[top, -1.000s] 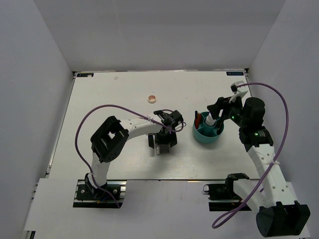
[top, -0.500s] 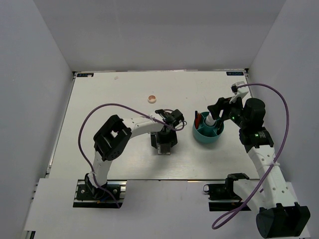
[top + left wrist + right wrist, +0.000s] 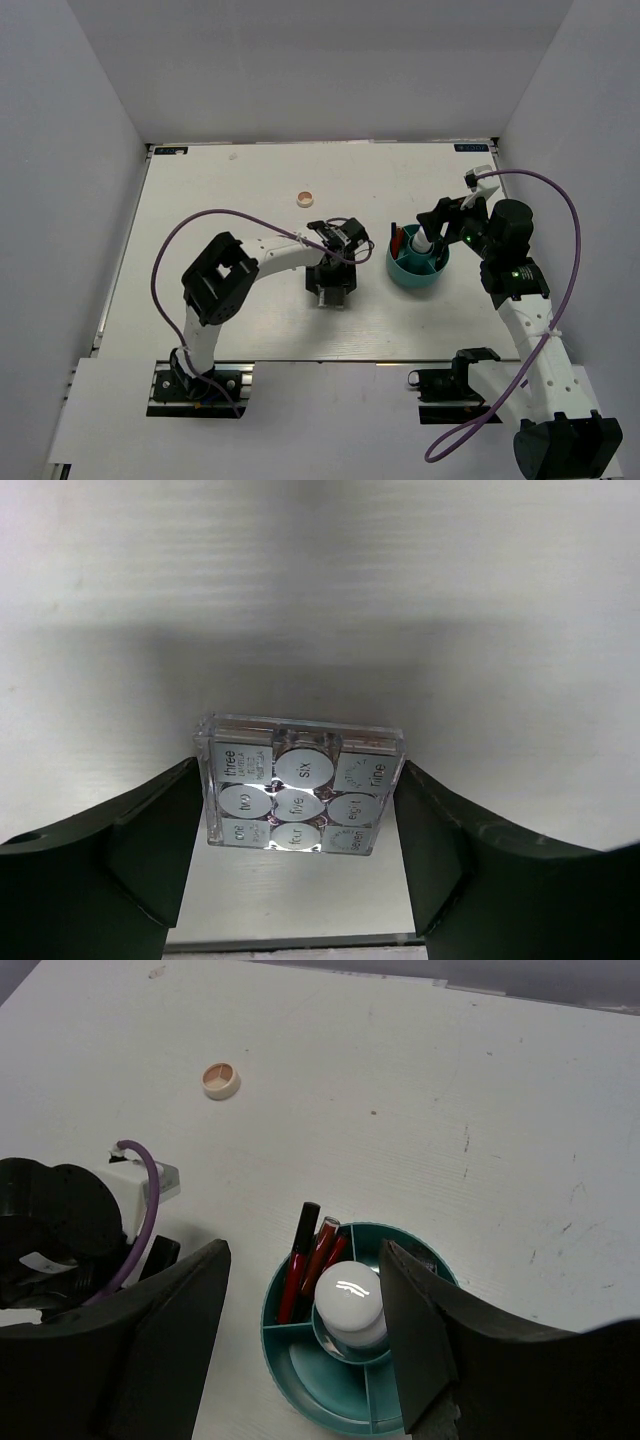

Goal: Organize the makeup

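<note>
Between the fingers of the left gripper (image 3: pixel 300 802): one square clear-cased palette (image 3: pixel 300 783) of nine pale pans, each printed with a number word from "one" to "nine". The black fingers press on its left and right edges, pans facing the wrist camera. We cannot tell whether it has cleared the white table (image 3: pixel 200 200).

Change noted: over the last second, gripper and palette (image 3: pixel 330 295) have edged slightly toward the teal round divided tub (image 3: pixel 400 276), which sits just to their right. We judge the grasp made and the carry begun; placing the palette remains.

Condition: case intact and glossy, with glare on the middle pans and all nine present.

Already in the tub (image 3: pixel 275 1345): one white bottle (image 3: pixel 350 1300) upright in the centre well, and thin red-and-black pencils (image 3: pixel 318 1255) leaning in a rim compartment.

Outstanding: one round peach compact (image 3: pixel 306 199), alone on the table, well apart toward the far side.

Right gripper (image 3: pixel 303 1250): spread wide and holding nothing, hanging over the tub, unmoved in that second.
</note>
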You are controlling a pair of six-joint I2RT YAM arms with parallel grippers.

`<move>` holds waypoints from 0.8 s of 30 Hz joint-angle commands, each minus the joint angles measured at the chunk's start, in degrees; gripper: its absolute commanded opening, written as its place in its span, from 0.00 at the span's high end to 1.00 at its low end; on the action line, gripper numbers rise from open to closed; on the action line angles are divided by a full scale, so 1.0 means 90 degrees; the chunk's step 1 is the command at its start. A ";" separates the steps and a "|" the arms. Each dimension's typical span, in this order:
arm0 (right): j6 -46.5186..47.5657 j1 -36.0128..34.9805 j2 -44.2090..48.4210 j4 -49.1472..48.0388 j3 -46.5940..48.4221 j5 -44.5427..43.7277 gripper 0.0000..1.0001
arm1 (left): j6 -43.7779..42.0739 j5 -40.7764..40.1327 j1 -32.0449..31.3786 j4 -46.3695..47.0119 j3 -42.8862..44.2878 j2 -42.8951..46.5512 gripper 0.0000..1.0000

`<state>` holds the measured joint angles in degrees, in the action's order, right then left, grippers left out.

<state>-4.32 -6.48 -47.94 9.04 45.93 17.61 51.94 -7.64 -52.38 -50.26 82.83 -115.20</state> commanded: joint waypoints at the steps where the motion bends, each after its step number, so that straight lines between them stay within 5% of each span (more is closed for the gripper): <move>1: 0.0021 0.0027 0.0122 -0.0155 -0.0016 -0.0042 0.33 | -0.0770 0.0213 -0.0136 0.1051 -0.0072 0.0921 0.96; 10: 0.0050 0.0036 0.0102 -0.0145 0.0101 -0.0198 0.33 | -0.1875 0.1177 -0.0137 0.4066 -0.0804 0.2525 0.98; 24: 0.0040 0.0017 0.0190 -0.0155 0.0248 -0.0315 0.24 | -0.1885 0.1786 -0.0508 0.5964 -0.0258 0.1619 0.98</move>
<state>-4.05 -6.44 -47.72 9.06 45.95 16.14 35.86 6.74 -55.64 -3.75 77.73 -100.82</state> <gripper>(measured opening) 0.755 0.813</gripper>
